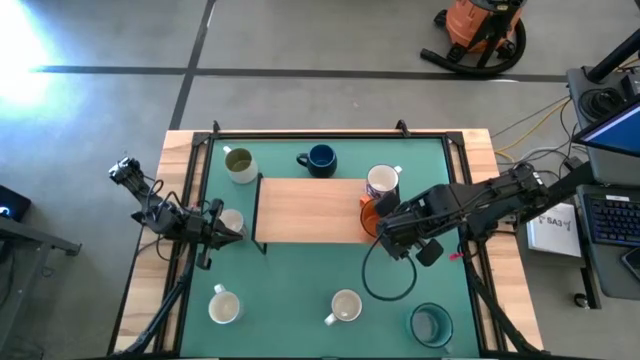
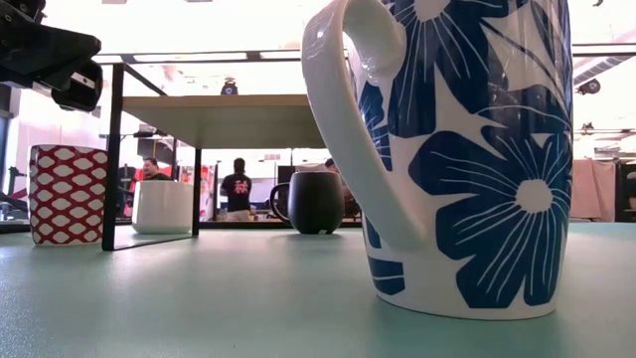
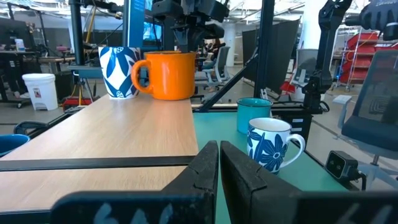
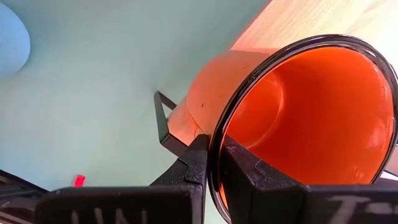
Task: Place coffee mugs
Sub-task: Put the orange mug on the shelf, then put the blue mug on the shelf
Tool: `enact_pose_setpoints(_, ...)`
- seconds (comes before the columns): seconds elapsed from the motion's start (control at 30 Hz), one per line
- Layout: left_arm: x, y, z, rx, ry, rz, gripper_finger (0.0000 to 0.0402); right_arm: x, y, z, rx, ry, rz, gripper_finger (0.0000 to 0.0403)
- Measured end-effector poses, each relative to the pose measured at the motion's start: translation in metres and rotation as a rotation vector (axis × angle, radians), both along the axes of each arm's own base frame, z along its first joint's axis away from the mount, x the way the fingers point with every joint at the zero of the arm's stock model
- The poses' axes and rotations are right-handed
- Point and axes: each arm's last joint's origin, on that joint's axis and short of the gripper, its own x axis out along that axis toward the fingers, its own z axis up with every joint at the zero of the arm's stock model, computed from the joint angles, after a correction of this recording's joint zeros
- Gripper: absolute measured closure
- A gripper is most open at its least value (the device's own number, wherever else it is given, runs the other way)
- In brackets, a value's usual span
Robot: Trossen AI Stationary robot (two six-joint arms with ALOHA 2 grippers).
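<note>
Your right gripper (image 4: 211, 163) pinches the glossy orange ceramic mug's (image 3: 169, 74) rim on the raised wooden shelf (image 1: 310, 210); release next, then lift clear.

I can read almost nothing here. At the right edge of the high view, off the table, a white box (image 1: 553, 228) carries dark letters that look like "SA3"; I cannot make out the rest. The mugs bear only patterns, no words. A white bin (image 3: 38, 91) in the room has a label too small to read.
</note>
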Motion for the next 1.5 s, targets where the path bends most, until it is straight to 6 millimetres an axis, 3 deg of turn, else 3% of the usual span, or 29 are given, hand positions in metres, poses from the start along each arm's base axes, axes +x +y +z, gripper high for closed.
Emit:
enact_pose_setpoints(0.5,0.000,0.000,0.000,0.000,0.000,0.000,0.0402,0.001,0.001,0.001,0.035,-0.013,-0.056,0.0376)
enact_pose_setpoints(0.93,0.000,0.000,0.000,0.000,0.000,0.000,0.0402,-0.002,0.001,0.005,0.062,-0.036,-0.134,0.0292)
enact_pose_setpoints(1.3,0.000,0.000,0.000,0.000,0.000,0.000,0.0402,-0.005,0.006,0.042,0.160,-0.196,-0.208,0.0277)
enact_pose_setpoints(1.5,0.000,0.000,0.000,0.000,0.000,0.001,0.0402,0.003,0.011,0.067,0.290,-0.388,-0.284,0.0287)
